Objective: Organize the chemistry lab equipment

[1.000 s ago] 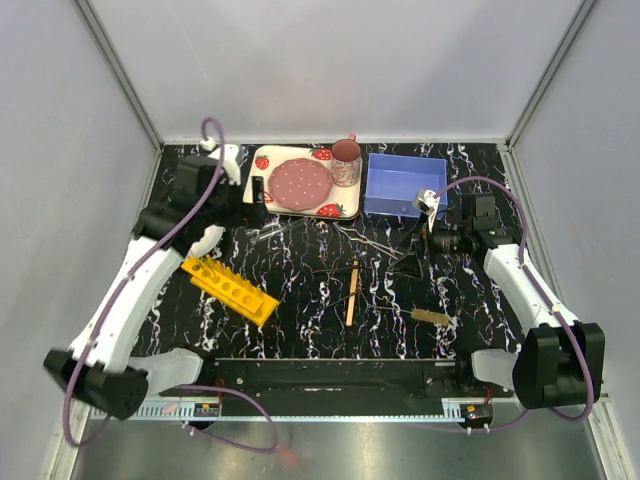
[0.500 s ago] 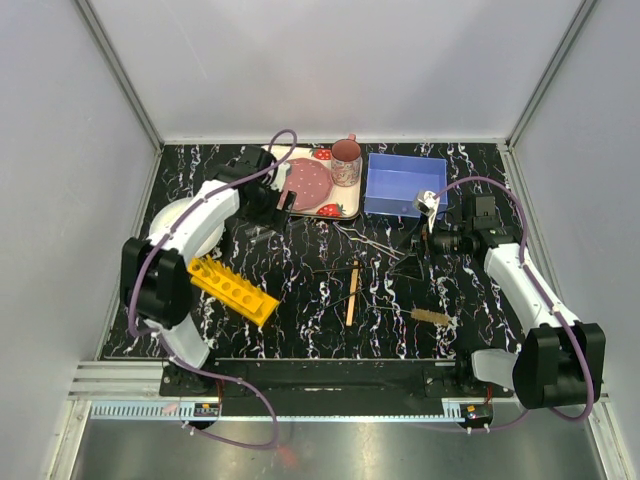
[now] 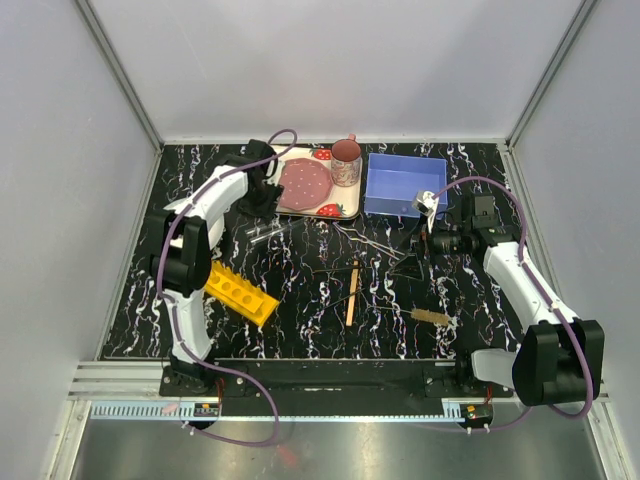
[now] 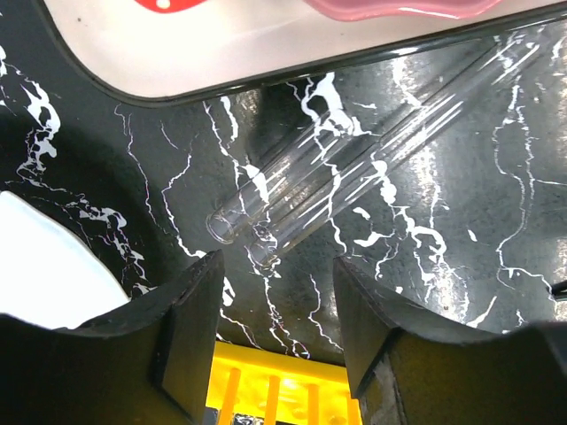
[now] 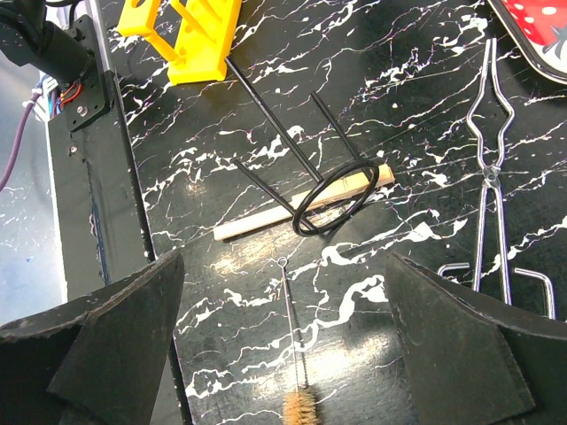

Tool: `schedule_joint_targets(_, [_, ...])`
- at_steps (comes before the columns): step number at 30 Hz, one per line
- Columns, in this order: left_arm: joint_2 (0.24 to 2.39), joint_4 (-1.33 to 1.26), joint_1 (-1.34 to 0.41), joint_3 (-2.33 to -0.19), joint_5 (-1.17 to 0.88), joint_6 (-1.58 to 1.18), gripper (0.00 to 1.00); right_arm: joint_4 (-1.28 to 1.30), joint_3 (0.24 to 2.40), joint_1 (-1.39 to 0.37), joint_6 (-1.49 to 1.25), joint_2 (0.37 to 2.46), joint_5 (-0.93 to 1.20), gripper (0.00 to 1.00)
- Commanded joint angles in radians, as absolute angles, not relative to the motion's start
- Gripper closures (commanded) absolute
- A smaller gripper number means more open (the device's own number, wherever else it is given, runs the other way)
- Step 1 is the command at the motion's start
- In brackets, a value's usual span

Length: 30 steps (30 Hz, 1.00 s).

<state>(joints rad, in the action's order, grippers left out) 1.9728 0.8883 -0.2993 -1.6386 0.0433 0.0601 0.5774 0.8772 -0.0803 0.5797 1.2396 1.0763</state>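
Note:
Two clear glass tubes [image 4: 337, 168] lie side by side on the black marble table, just below the strawberry tray [image 4: 221, 53]. My left gripper [image 4: 279, 310] hovers over their open ends, jaws partly apart, nothing between them. Below it, the yellow rack [image 3: 240, 292] lies flat. My right gripper [image 5: 285, 301] hangs wide open above the tan-bristled tube brush [image 5: 297, 403]. The wooden stick [image 5: 266, 217] lies under a black wire ring stand [image 5: 332, 195]. The wire tongs [image 5: 487, 168] rest further right. In the top view, my left gripper [image 3: 262, 205] is at the tray's left corner and my right gripper [image 3: 412, 258] is right of centre.
A blue box [image 3: 405, 185] stands at the back right beside the tray with its pink plate [image 3: 303, 182] and cup [image 3: 346, 162]. A white plate [image 4: 35, 266] lies left of the tubes. Grey walls close in the table on three sides.
My left arm swung round, passed over the tray, then came back left above the tube ends. Its jaws narrowed. The right arm has not moved.

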Motion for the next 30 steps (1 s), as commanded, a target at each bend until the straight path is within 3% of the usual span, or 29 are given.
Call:
schedule_joint_targets(1, [1.988, 0.881, -0.279, -1.686, 0.061, 0.069, 0.46, 0.589, 0.920, -0.077, 0.603, 1.241, 1.072, 0.00])
schedule_joint_targets(9, [1.846, 0.799, -0.273, -1.545, -0.113, 0.136, 0.47, 0.594, 0.923, -0.077, 0.607, 1.247, 1.078, 0.00])
schedule_joint_targets(19, [1.606, 0.690, -0.255, -1.295, -0.161, 0.143, 0.45, 0.607, 0.930, -0.075, 0.611, 1.246, 1.089, 0.00])
schedule_joint_targets(30, [1.759, 0.667, -0.242, -1.413, -0.181, 0.160, 0.43, 0.609, 0.927, -0.075, 0.614, 1.233, 1.078, 0.00])
